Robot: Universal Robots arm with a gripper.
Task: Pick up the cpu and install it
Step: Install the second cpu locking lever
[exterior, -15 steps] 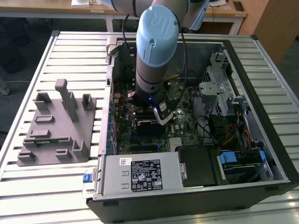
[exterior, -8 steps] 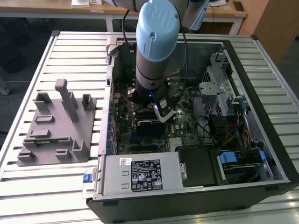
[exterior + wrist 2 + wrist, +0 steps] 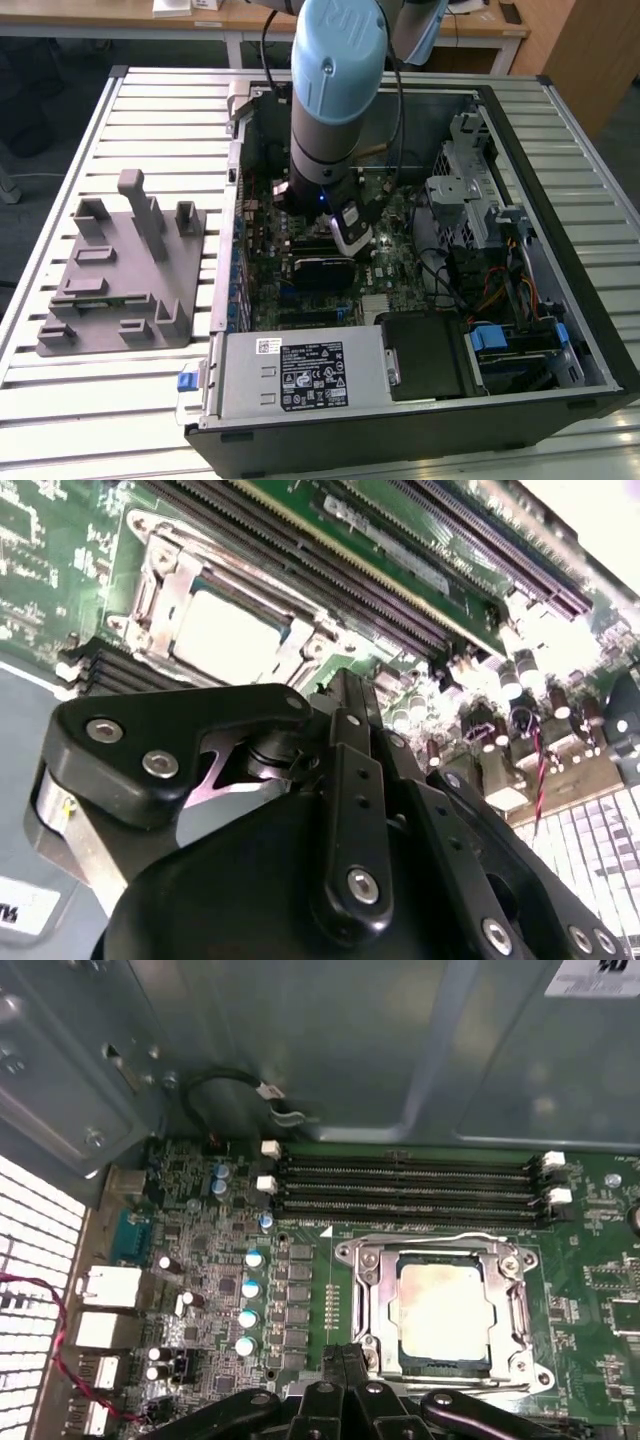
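The cpu (image 3: 445,1310) lies flat in its socket on the green motherboard (image 3: 200,1210), a pale silver square inside the metal socket frame (image 3: 365,1295). It also appears in the second wrist view, where the cpu (image 3: 225,635) sits just beyond my fingertips. My gripper (image 3: 347,1352) hangs a little above the board beside the socket's edge, its two black fingers pressed together with nothing between them. In the exterior view my gripper (image 3: 352,240) reaches down into the open computer case (image 3: 560,150), over the middle of the board.
A grey tray with upright blocks (image 3: 120,270) rests on the slatted table at the exterior view's left. Inside the case are the power supply (image 3: 300,375), drive cage (image 3: 470,190) and cables. Memory slots (image 3: 410,1185) run beside the socket, with capacitors (image 3: 248,1290) nearby.
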